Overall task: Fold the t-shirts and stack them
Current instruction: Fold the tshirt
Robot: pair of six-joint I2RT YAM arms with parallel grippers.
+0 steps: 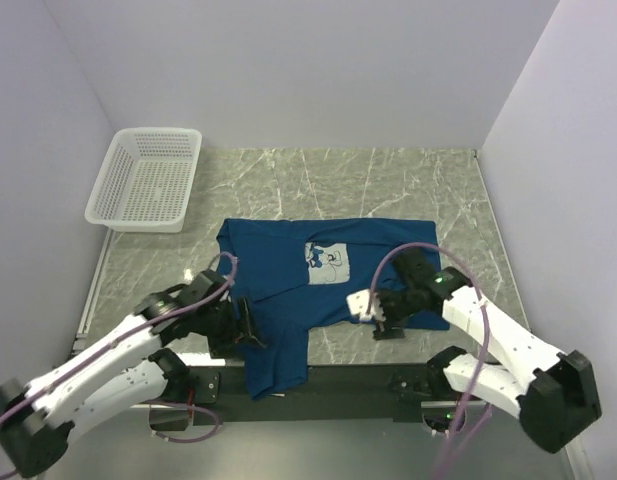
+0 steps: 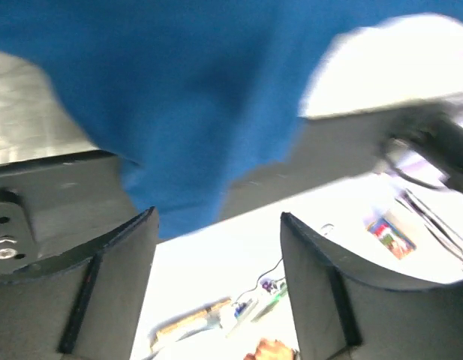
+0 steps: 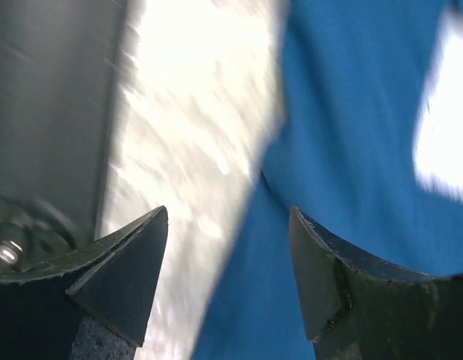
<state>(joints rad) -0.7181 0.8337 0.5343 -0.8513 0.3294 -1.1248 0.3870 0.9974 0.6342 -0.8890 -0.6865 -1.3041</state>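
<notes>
The blue t-shirt (image 1: pixel 288 270) lies flat mid-counter (image 1: pixel 408 180) between both arms, one strip trailing toward the near edge, with the left fingers (image 2: pixel 103 292) wide and empty just beside its left side and the right fingers (image 3: pixel 351 285) equally wide, empty, at its right.

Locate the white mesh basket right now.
In the top view, the white mesh basket sits at the far-left corner of the table, apart from the blue t-shirt.
</notes>
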